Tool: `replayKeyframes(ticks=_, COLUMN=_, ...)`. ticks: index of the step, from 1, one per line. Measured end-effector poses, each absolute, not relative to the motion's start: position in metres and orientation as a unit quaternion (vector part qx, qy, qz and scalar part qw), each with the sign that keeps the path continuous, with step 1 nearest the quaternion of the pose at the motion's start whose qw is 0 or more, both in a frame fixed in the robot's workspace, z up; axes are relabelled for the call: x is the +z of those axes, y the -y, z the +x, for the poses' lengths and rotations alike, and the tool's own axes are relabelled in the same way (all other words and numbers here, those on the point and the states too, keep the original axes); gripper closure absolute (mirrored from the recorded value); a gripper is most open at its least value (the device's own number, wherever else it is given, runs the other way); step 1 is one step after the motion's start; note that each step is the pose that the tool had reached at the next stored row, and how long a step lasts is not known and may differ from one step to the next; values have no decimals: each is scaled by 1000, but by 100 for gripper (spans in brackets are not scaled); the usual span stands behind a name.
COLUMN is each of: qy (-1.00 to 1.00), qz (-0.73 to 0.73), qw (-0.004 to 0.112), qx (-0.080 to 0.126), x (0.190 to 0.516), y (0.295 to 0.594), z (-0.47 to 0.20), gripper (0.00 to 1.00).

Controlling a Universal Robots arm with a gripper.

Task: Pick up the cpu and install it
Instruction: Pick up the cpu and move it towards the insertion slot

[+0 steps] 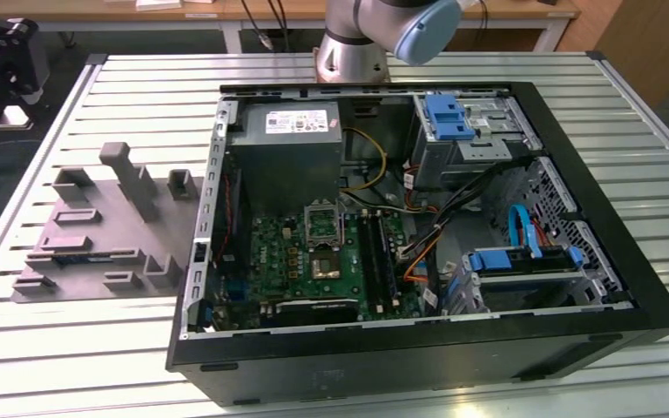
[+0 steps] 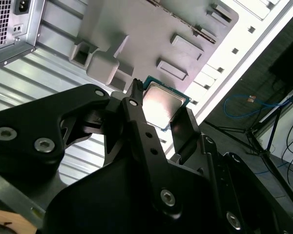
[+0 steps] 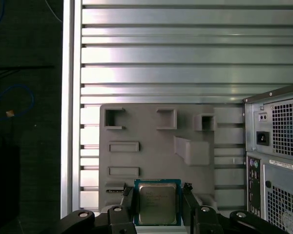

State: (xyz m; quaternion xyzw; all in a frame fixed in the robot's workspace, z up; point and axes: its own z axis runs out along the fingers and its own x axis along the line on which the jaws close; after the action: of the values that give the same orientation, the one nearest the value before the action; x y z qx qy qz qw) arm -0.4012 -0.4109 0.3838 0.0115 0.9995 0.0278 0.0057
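Hand [image 3: 158, 191] pinches cpu [image 3: 157, 204] by two edges, over tray [image 3: 151, 131]. Risk: thin-edge grip slips; cpu tilts or drops in transit.

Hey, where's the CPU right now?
In both wrist views, the small square silvery-topped cpu is clamped between the fingers of the black gripper, with the grey plastic tray beyond it.

One cpu [image 3: 157, 204] was clamped between the two fingers [image 3: 187, 197] of the single tool [image 3: 157, 190]. Beneath the tool lay one grey tray [image 3: 151, 134], and off to its side stood one open computer case [image 1: 591, 348], both on one slatted worktop [image 1: 79, 348]. The case contained one power supply [image 1: 293, 148], one green motherboard [image 1: 300, 252] and two blue brackets [image 1: 449, 117].
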Motion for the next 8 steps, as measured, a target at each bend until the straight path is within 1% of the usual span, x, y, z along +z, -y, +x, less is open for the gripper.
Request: replayKeyframes(ticks=8, qy=-1000, qz=11, qw=6, qx=28, x=384, y=411, z=-398, gripper=53)
